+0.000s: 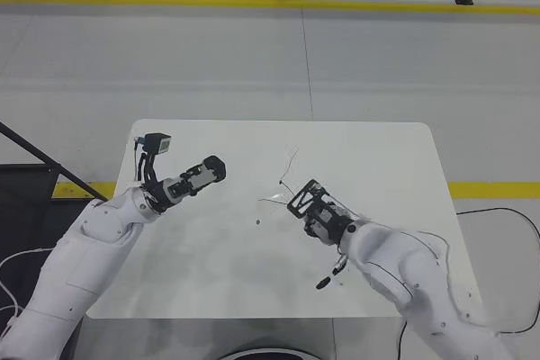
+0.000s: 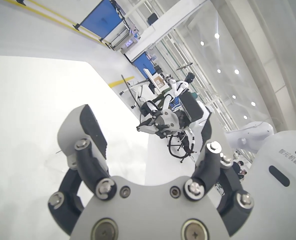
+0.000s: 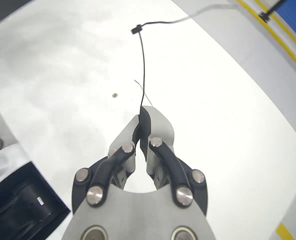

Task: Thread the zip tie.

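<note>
A thin black zip tie point(image 3: 143, 71) sticks out from the fingertips of my right gripper point(image 3: 142, 112), which is shut on one end of it. Its small square head point(image 3: 136, 29) is at the far end, with a thin line curving away beyond it. In the top view the zip tie point(image 1: 290, 166) shows as a fine line just beyond the right gripper point(image 1: 297, 200), near the middle of the white table point(image 1: 387, 153). My left gripper point(image 1: 218, 167) hovers left of it, apart, with its fingers point(image 2: 92, 126) open and nothing between them. The right gripper point(image 2: 158, 124) shows farther off in the left wrist view.
A small brown speck point(image 3: 114, 95) lies on the table close to the zip tie. A black frame bar point(image 1: 36, 153) runs past the table's left side. A dark cable point(image 1: 522, 234) loops on the floor at the right.
</note>
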{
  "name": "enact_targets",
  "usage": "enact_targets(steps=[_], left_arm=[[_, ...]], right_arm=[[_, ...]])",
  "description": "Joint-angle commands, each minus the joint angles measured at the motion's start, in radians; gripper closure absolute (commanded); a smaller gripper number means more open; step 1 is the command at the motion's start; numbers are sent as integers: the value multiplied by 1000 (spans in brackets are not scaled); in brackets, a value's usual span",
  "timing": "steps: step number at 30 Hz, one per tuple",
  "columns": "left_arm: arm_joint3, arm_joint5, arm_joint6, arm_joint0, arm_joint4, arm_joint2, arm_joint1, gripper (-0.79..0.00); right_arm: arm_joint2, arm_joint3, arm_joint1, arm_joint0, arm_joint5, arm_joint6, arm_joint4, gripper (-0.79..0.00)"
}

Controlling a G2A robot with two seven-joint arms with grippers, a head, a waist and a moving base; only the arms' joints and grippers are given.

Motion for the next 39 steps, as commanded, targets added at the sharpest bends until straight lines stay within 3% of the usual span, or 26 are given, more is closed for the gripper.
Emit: enact_targets(steps=[1, 3, 17, 20, 25, 32, 39], left_arm=[[-2, 11, 9, 9, 2, -12, 1, -785], [-9, 14, -7, 14, -14, -15, 1, -785], [-10, 13, -16, 15, -19, -16, 1, -785], [-10, 13, -16, 15, -19, -16, 1, -785], [-10, 13, -16, 15, -19, -16, 1, -785], [-10, 13, -16, 15, -19, -16, 1, -785], [-10, 13, -16, 15, -19, -16, 1, -785]], right_arm=[[-57, 9, -12, 15, 59, 61, -97, 0], [-92, 14, -25, 35, 56, 111, -65, 0], [-101, 18, -28, 31, 49, 110, -98, 0], [-144, 23, -41, 65, 42, 211, -161, 0], [-259, 93, -98, 202, 31, 400, -168, 0], [-369, 263, -192, 376, 61, 576, -83, 0], [-465, 465, -268, 496, 78, 576, 16, 0]])
